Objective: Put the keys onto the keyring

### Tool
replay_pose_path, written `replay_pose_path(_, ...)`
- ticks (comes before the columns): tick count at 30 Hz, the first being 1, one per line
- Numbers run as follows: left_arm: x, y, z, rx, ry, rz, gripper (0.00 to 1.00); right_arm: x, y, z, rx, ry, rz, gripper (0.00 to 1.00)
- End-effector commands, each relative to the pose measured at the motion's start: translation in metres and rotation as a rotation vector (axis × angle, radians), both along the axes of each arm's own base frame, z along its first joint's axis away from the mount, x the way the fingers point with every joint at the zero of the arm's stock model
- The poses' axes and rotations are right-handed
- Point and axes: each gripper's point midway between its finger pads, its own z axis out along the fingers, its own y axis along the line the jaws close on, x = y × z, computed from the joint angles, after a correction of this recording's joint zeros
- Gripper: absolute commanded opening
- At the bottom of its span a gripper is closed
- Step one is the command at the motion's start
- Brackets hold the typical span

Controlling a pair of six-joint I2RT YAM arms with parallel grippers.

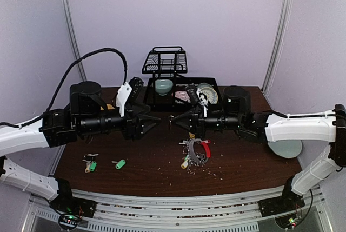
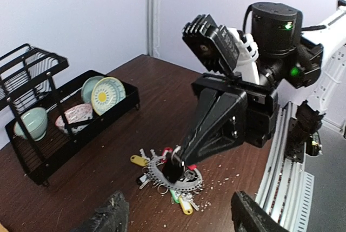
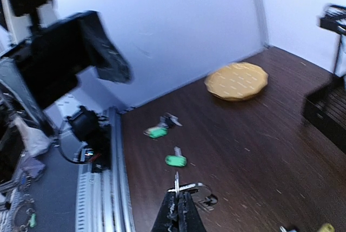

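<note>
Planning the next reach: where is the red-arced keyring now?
In the top view the keyring lies on the table right of centre, nearer the arm bases than the right gripper and right of a loose green-tagged key.

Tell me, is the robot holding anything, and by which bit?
Yes. The shut right gripper pinches a small silver metal key, seemingly near its head, with the blade sticking out in front. The left gripper is open and holds nothing.

Both arms are stretched out level, left arm [image 1: 102,119] coming in from 9 o'clock, right arm [image 1: 240,119] from 3, tips nose to nose but not touching. Left tool [image 1: 153,121] has fingers [image 2: 111,216] spread wide, right tool [image 1: 173,118] is pinched tight.
</note>
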Motion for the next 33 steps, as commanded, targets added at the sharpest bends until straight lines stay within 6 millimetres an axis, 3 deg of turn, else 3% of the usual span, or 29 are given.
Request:
replay_pose_path(1,0.037,0.023,-0.026,0.064,0.075,0.194,0.68,0.06,-0.067,-0.052,-0.314,0.044,-0.416,0.0)
replay_pose_path(4,0.057,0.027,-0.061,0.142,0.169,0.242,0.68,0.084,-0.131,-0.098,-0.597,0.089,-0.676,0.0)
replay_pose_path(7,0.078,0.034,-0.101,0.214,0.271,0.295,0.68,0.086,-0.185,-0.137,-0.844,0.145,-0.836,0.0)
replay_pose_path(9,0.089,0.04,-0.123,0.24,0.328,0.328,0.68,0.085,-0.198,-0.156,-0.913,0.171,-0.864,0.0)
replay_pose_path(12,0.097,0.041,-0.151,0.273,0.382,0.344,0.68,0.09,-0.197,-0.18,-0.954,0.207,-0.852,0.0)
replay_pose_path(17,0.087,0.042,-0.184,0.305,0.454,0.322,0.67,0.1,-0.169,-0.226,-1.024,0.28,-0.745,0.0)
replay_pose_path(21,0.076,0.06,-0.205,0.322,0.49,0.347,0.67,0.098,-0.119,-0.243,-0.993,0.323,-0.613,0.0)
replay_pose_path(25,0.07,0.076,-0.219,0.338,0.5,0.371,0.67,0.077,-0.04,-0.238,-0.888,0.291,-0.386,0.0)
replay_pose_path(28,0.064,0.075,-0.226,0.35,0.505,0.335,0.65,0.063,0.009,-0.227,-0.806,0.277,-0.253,0.0)
replay_pose_path(31,0.059,0.068,-0.227,0.357,0.492,0.265,0.62,0.058,0.034,-0.212,-0.739,0.279,-0.174,0.0)
replay_pose_path(33,0.056,0.062,-0.224,0.354,0.469,0.208,0.58,0.058,0.04,-0.189,-0.684,0.254,-0.149,0.0)
